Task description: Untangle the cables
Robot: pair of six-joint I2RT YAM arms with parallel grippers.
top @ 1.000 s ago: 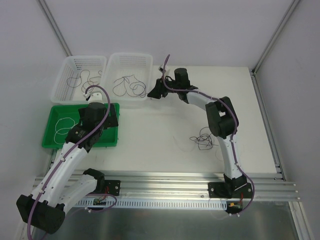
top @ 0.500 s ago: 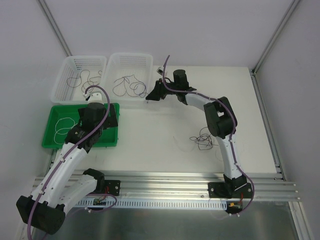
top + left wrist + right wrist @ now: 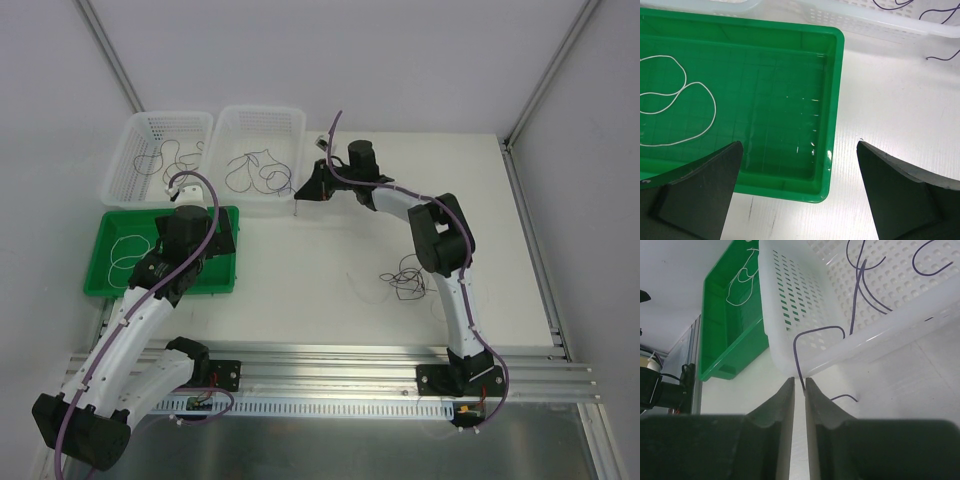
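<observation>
the cables lie in several places: a dark tangle on the table, toward its right side and nearer the near edge; loose purple ones in the basket at the far edge; thin ones in the left basket at the far left corner; and a white cable in the green tray by the left edge. one purple cable arcs out over the basket's near rim and drops down its wall toward the table.

the right gripper hangs at that corner of the basket. its jaws are at a narrow slit with the strand's lower run inside, and it cannot be told whether they truly pinch it. the left gripper stands wide and holds nothing, above the tray's right rim.

the main risk looks like a false grip. the strand is thinner than the slit, so a lift could leave it behind. if it is caught, its other end seems to lie among the other purple loops in the basket, and a quick pull could drag them over the rim or knot them together. the fingers are just beside the basket's wall, so a sideways move may nudge the light basket. a springy strand may also flick back out once it is let go.
</observation>
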